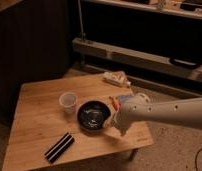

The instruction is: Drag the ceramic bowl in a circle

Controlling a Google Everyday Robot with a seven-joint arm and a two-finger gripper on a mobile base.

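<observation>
The bowl [93, 116] sits near the middle of the counter [39, 117]. The gripper [115, 123] is at the bowl's right rim, at the end of the pale arm [169, 112] that comes in from the right. The arm hides it, but it is part open and not pinching the rim.

3 things could go wrong.

1. The cup [68, 101] stands just beside the bowl, up and to the left. It looks light. A wide circle could bump it and knock it over.

2. A small orange thing [113, 101] lies just behind the bowl's right side. The bowl or the arm could push it along.

3. The bowl looks shiny and smooth. If the hold is weak, the gripper may slip off and go round without the bowl. If it presses down on just 1 side, the bowl may tip up.

The black block [59, 147] lies near the front left. A big loop that way could hit it, or bring the bowl close to the front edge
</observation>
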